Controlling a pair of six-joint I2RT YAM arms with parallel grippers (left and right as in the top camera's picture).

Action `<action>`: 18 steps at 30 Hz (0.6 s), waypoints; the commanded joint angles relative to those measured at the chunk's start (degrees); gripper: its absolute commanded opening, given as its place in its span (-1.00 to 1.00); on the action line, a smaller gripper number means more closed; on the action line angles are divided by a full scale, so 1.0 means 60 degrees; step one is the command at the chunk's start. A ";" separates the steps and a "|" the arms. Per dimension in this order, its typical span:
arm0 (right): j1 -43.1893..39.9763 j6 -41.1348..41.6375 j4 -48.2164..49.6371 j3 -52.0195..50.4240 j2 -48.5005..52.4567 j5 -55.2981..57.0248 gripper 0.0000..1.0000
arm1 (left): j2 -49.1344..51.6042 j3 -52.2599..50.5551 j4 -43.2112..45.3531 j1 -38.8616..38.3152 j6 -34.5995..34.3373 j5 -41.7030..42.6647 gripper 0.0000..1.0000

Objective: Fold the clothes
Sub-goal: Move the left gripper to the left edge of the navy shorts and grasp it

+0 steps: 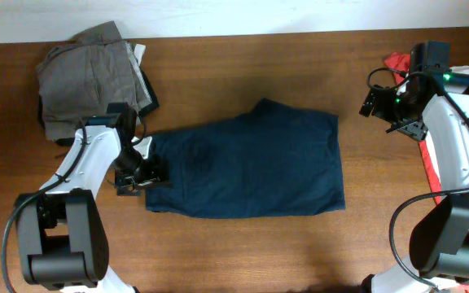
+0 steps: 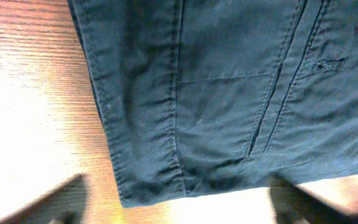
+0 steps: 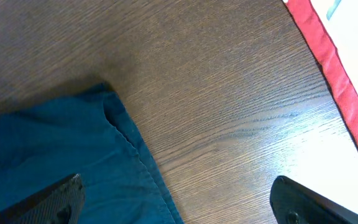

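far left corner of the worktop [image 1: 243,244]: grey-khaki shorts [image 1: 88,77], heaped. left gripper [image 1: 141,175]: sits at the left hem of the navy shorts [image 1: 251,167], fingers spread wide, gripping nothing. navy shorts: lie flat in the middle. right gripper [image 1: 393,106]: hangs near the far right corner, fingers wide apart, empty. right edge: red garment [image 3: 328,78], white cloth [image 3: 353,37].
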 commanded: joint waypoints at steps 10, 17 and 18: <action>0.0015 0.0106 0.0004 0.0051 -0.0073 0.0120 0.97 | -0.0219 -0.0036 0.1399 0.0262 0.0361 0.0368 0.98; 0.0015 0.0106 0.0004 0.0051 -0.0073 0.0120 0.97 | -0.0801 -0.0036 0.1541 0.0441 0.0415 -0.1129 0.98; 0.0015 0.0106 0.0004 0.0051 -0.0073 0.0120 0.97 | -0.0772 -0.0036 0.1654 0.0641 0.0277 -0.1104 0.98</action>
